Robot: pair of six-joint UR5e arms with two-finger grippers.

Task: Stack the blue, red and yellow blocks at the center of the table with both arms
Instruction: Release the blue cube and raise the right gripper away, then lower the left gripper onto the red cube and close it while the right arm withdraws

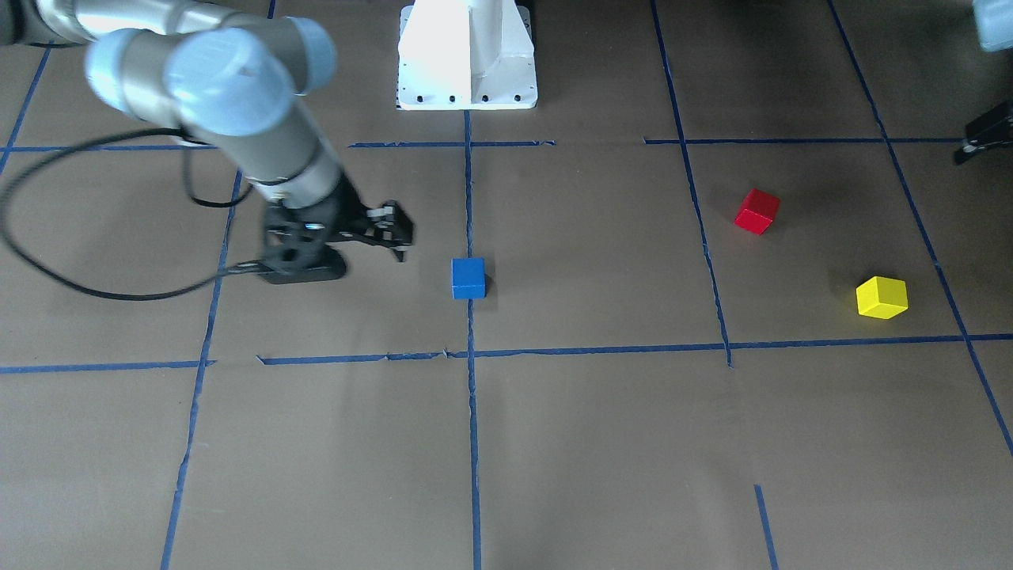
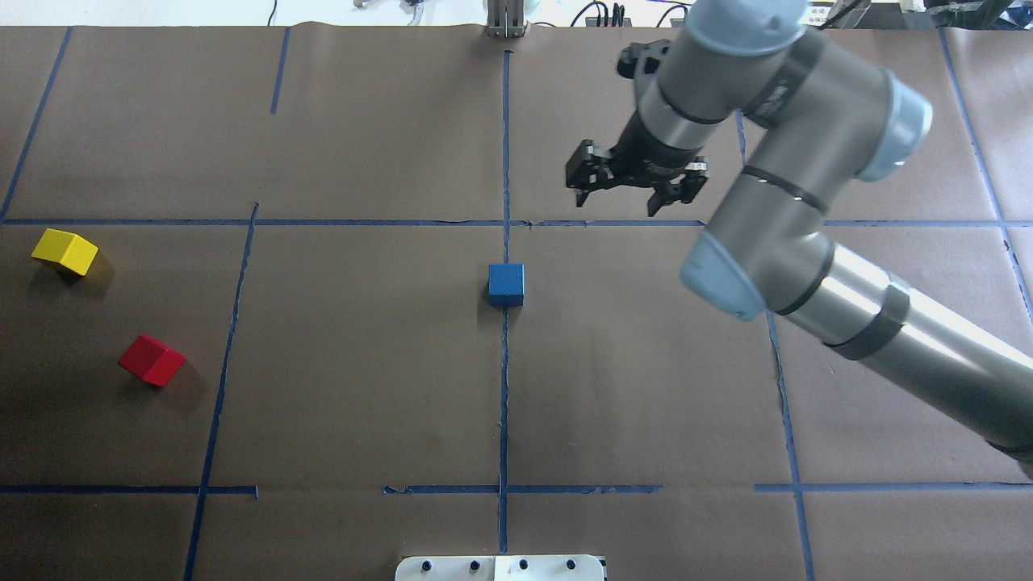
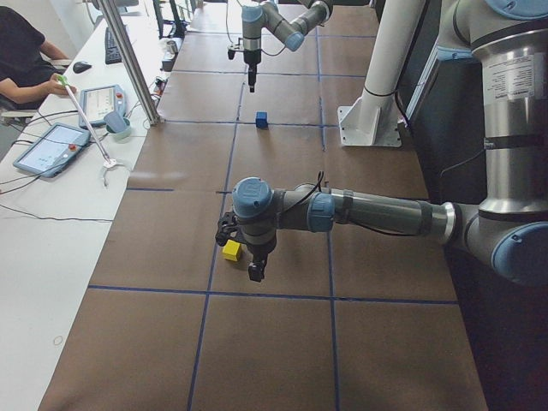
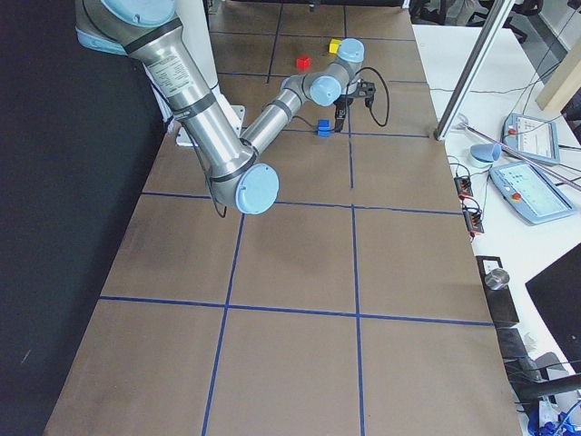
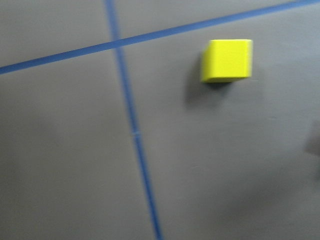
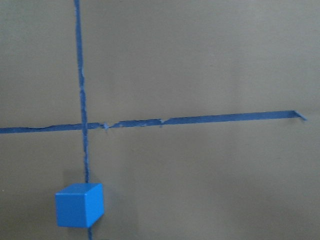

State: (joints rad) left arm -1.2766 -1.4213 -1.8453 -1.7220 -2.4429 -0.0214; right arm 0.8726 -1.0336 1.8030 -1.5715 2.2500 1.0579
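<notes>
The blue block [image 2: 506, 285] sits on the centre tape line, also shown in the front view [image 1: 468, 278] and the right wrist view [image 6: 79, 205]. My right gripper [image 2: 617, 202] hovers open and empty beyond it and to its right, apart from it [image 1: 396, 237]. The red block [image 2: 152, 360] and the yellow block [image 2: 65, 251] lie at the table's left side. In the left side view my left gripper [image 3: 253, 270] hangs right beside the yellow block [image 3: 231, 251]; I cannot tell whether it is open or shut. The left wrist view shows the yellow block [image 5: 227, 60] with no fingers.
Blue tape lines [image 2: 504, 403] divide the brown table into squares. The white robot base [image 1: 467, 55] stands at the near edge. An operator [image 3: 21, 51], tablets [image 3: 51, 145] and a metal pole [image 3: 128, 51] are at a side table.
</notes>
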